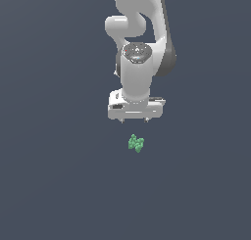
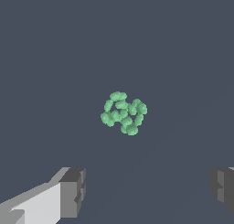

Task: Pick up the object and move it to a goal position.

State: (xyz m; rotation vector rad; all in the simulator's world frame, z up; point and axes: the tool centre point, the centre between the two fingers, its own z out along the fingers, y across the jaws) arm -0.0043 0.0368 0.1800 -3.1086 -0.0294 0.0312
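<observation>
The object is a tiny bright-green cluster of small rounded knobs lying on the dark grey floor, just below the gripper in the exterior view. It also shows in the wrist view, near the middle of the picture. My white gripper hangs above it, pointing down, with a gap between it and the object. In the wrist view the gripper is open: its two dark grey fingertips stand far apart with nothing between them. The object lies ahead of the fingertips, untouched.
The white arm rises behind the gripper toward the top of the exterior view. The dark grey floor runs flat on all sides. No goal marker shows.
</observation>
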